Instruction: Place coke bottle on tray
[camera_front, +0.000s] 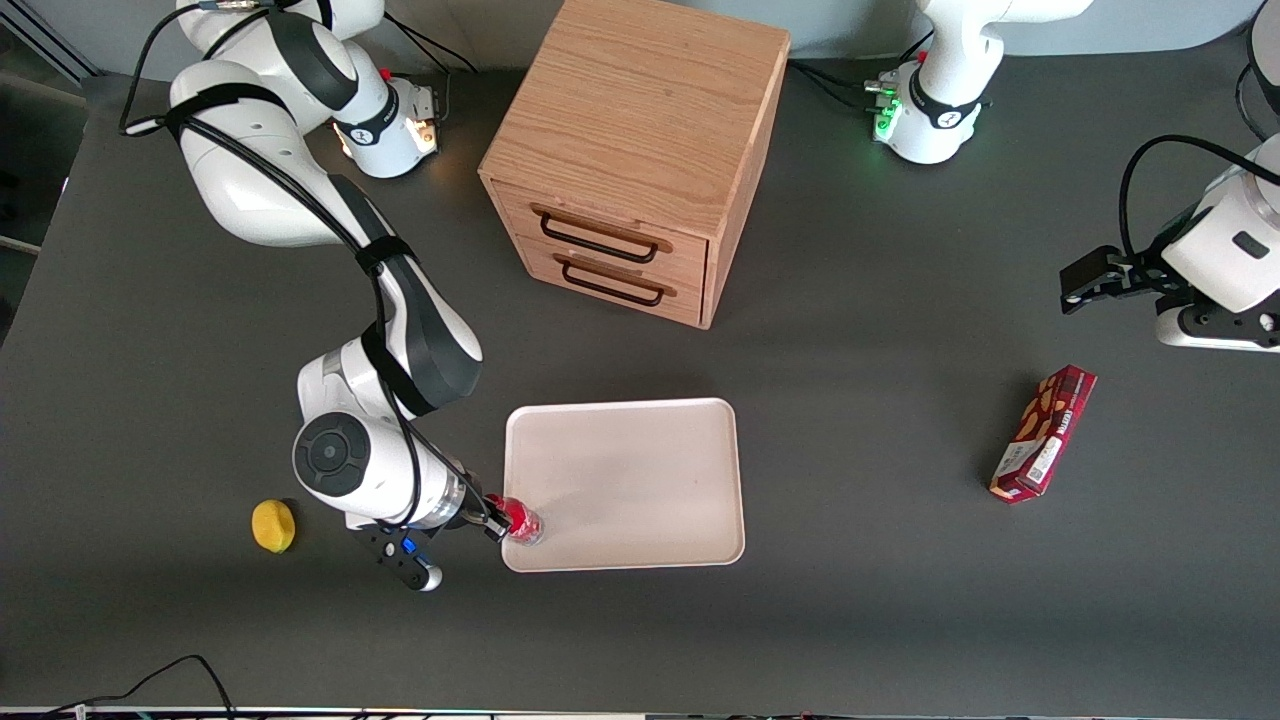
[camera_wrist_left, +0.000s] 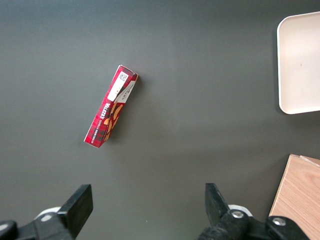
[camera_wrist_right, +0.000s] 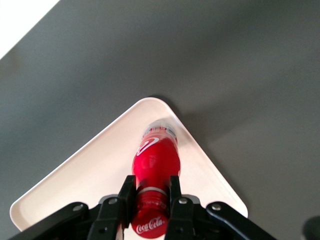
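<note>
1. The gripper (camera_wrist_right: 150, 197) is closed on the coke bottle (camera_wrist_right: 155, 165); its two black fingers (camera_wrist_right: 126, 195) pinch the neck just below the red cap, with the cap end nearest the wrist and the clear base pointing away toward the tray.
2. In the front view, the coke bottle (camera_front: 522, 521) hangs over the tray (camera_front: 640, 470) at the tray's corner nearest the front camera and toward the working arm's end of the desk. Whether its base already touches the tray surface I cannot tell.
3. The tray lies near the middle of the desk, nearer the front edge than the wooden drawer cabinet (camera_front: 630, 160), and it is bare apart from the bottle at its corner.
4. Handling, as a judgement: the bottle looks small, light and rigid, with smooth glossy plastic that could slip or swivel in a narrow two-finger pinch. The neck under the cap is a sensible hold, since the cap's shoulder acts as a stop against sliding out.
5. The narrow base makes it easy to topple, and the low raised rim sits close by, so a spot a little farther in from the corner would be safer.
6. A lemon (camera_front: 273, 526) lies near the front edge toward the working arm's end; a snack box (camera_front: 1043, 433) lies toward the parked arm's end. Both are well apart from the tray.
</note>
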